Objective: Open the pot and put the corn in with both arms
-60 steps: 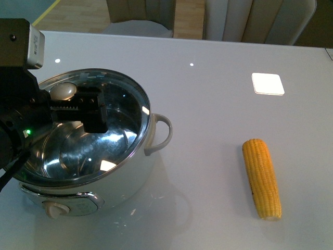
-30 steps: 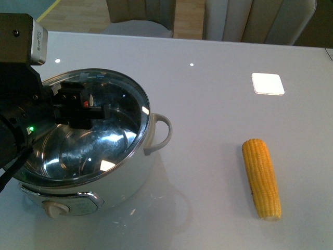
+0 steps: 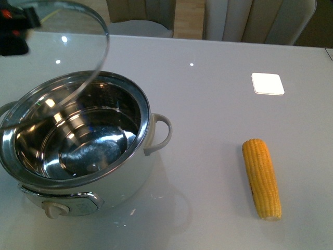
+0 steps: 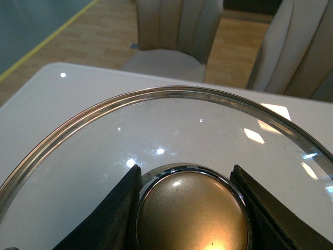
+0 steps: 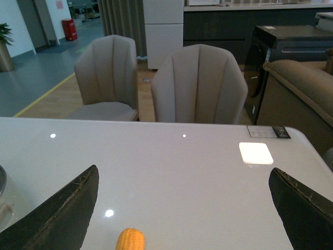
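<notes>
Two arms, one job apiece.

**Left side:** the left gripper [image 4: 188,205] is clamped on the round brass-coloured knob [image 4: 192,221] of the clear glass lid with a steel rim [image 3: 67,31], one black finger against each side of the knob. The lid hangs tilted above the far-left part of the glossy white tabletop [image 3: 208,104]. In the front view its lower rim overlaps the pot's left rim, and I cannot tell whether they touch. Judgement: gripping by the knob and holding the lid off to the side leaves the mouth clear for the other arm.

**Pot:** the large round white pot with a shiny steel interior [image 3: 130,179] sits near the front-left corner, its knob panel facing the front edge. The mouth is open and nothing is visible inside.

**Corn:** the yellow husked corn cob [image 3: 261,178] lies flat toward the front-right corner, well apart from the pot. Its long axis runs roughly from front edge to far edge.

**Right side:** the right gripper [image 5: 181,211] hovers over the table with its jaws spread wide and nothing between them. One end of the cob shows in its wrist view. Judgement: this opening suits straddling the cob across its width.

**Status:** the lid is off and the corn is not yet picked up.

**Risks:** the cob may roll under a closing pinch, and the smooth knob may slip.
</notes>
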You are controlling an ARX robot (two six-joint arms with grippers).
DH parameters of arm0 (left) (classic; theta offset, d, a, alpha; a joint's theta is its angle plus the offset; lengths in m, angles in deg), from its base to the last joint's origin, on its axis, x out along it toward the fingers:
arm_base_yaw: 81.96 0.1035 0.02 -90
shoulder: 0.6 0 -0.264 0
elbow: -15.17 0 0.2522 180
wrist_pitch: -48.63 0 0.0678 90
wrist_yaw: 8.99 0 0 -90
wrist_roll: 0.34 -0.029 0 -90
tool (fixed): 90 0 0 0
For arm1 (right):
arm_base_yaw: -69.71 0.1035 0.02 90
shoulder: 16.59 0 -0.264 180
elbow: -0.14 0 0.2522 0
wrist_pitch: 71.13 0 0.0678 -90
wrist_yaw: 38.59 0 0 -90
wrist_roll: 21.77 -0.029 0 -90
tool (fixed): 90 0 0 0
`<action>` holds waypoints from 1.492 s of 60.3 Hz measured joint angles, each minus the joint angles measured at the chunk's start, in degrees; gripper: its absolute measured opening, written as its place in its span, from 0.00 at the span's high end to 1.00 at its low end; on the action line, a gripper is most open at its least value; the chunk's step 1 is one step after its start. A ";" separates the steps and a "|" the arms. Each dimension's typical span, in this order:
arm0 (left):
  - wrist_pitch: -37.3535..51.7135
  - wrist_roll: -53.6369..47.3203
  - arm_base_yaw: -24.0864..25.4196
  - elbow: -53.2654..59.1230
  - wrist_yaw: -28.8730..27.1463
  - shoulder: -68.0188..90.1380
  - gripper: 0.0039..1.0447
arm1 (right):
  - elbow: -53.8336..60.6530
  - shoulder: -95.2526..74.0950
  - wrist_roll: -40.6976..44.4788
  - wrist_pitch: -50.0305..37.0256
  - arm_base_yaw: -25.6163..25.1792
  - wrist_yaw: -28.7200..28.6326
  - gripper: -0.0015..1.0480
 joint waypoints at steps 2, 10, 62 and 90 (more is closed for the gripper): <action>0.00 -0.35 1.73 -0.09 0.66 -0.90 0.57 | 0.00 0.00 0.00 0.02 0.00 0.00 0.08; 1.92 -2.49 10.51 -0.13 3.43 -1.33 0.57 | 0.00 0.00 0.00 0.00 0.00 0.00 0.08; 27.56 -11.41 40.54 -6.56 13.81 42.32 0.57 | 0.00 0.00 0.00 0.02 0.00 0.00 0.08; 27.65 -11.02 39.54 -12.22 14.53 52.15 0.57 | 0.00 0.00 0.00 0.00 0.00 0.02 0.08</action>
